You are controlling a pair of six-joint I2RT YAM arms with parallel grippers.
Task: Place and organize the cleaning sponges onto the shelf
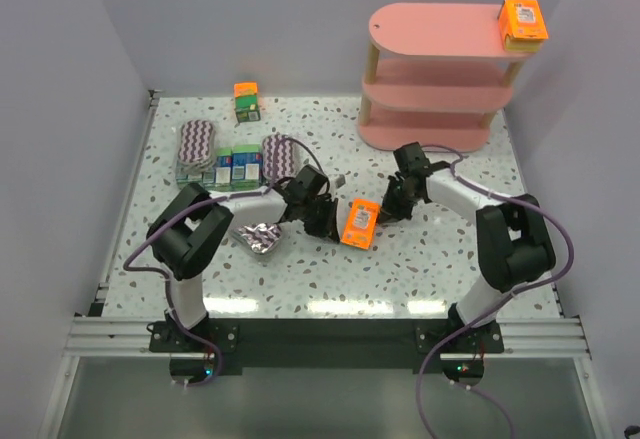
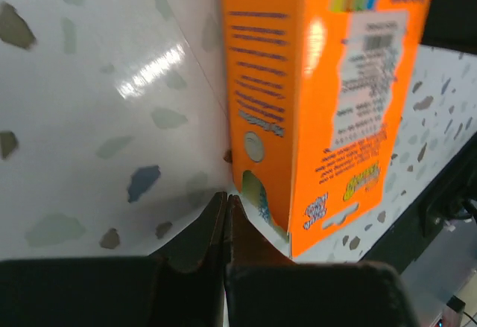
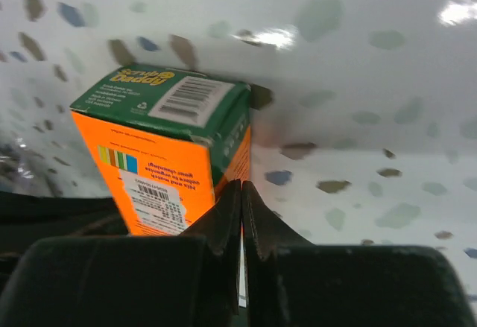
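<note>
Right fingers meet beside the orange pack marked "Scrub Daddy".

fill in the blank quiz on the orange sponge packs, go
1. One orange rectangular pack sits on the ___ board of the pink three-tier rack.
2. The overhead view shows ___ orange packs in all.
3. The second orange pack, between the left pincer and the right pincer, has a barcoded end coloured ___.
Missing words: top, three, green.
</note>
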